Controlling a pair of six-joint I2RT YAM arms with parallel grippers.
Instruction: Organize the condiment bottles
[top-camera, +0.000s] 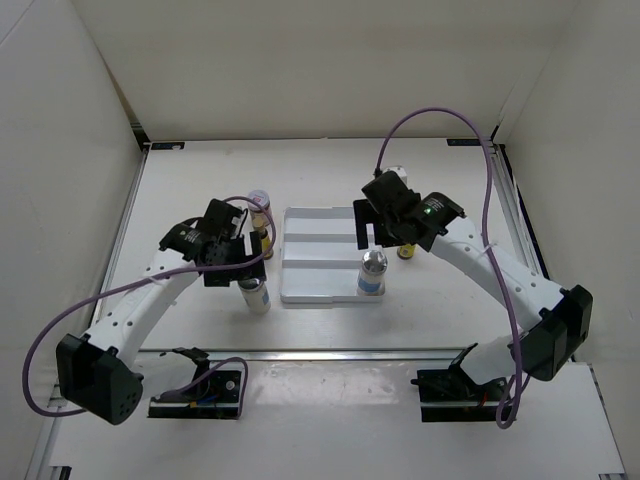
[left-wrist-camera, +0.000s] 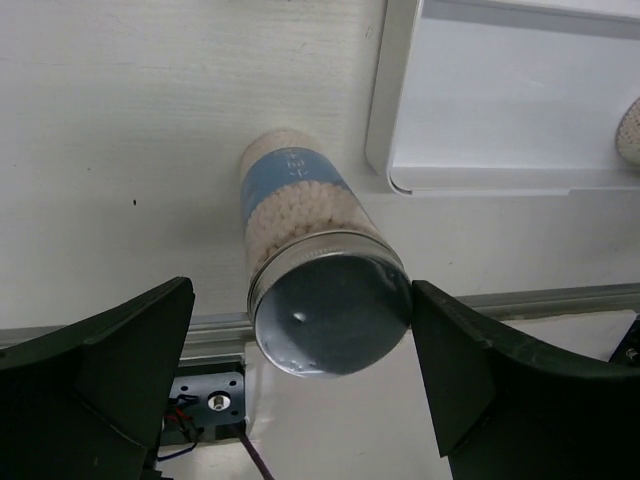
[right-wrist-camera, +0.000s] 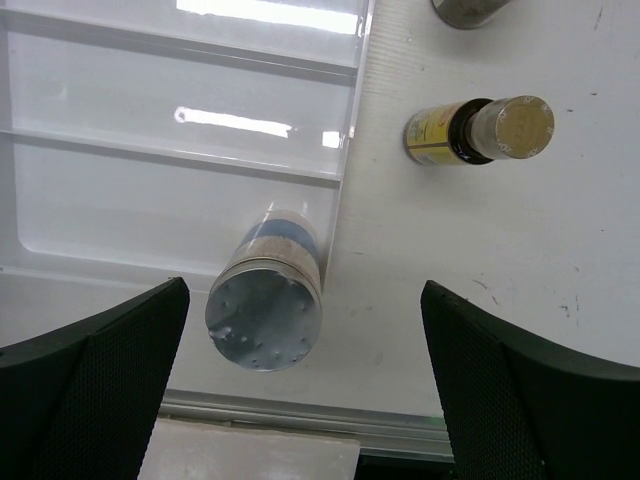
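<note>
Both standing wide apart and empty, the left fingers (left-wrist-camera: 110, 370) are hanging over a white bottle (left-wrist-camera: 320, 290) on the tabletop (left-wrist-camera: 120, 150) beside the tray (left-wrist-camera: 500, 110), the right fingers (right-wrist-camera: 90, 380) over another white bottle (right-wrist-camera: 265, 310) at its near-right corner.

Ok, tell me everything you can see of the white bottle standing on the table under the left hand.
The white bottle is a slim, clear-walled cylinder packed with small white grains, with a pale blue label around its body. It is closed by a flat silver top that looks like metal. It stands upright on the table, off the tray, close beside the tray's near corner. The left hand hangs above it, open, with a finger on either side. Neither finger touches it.
</note>
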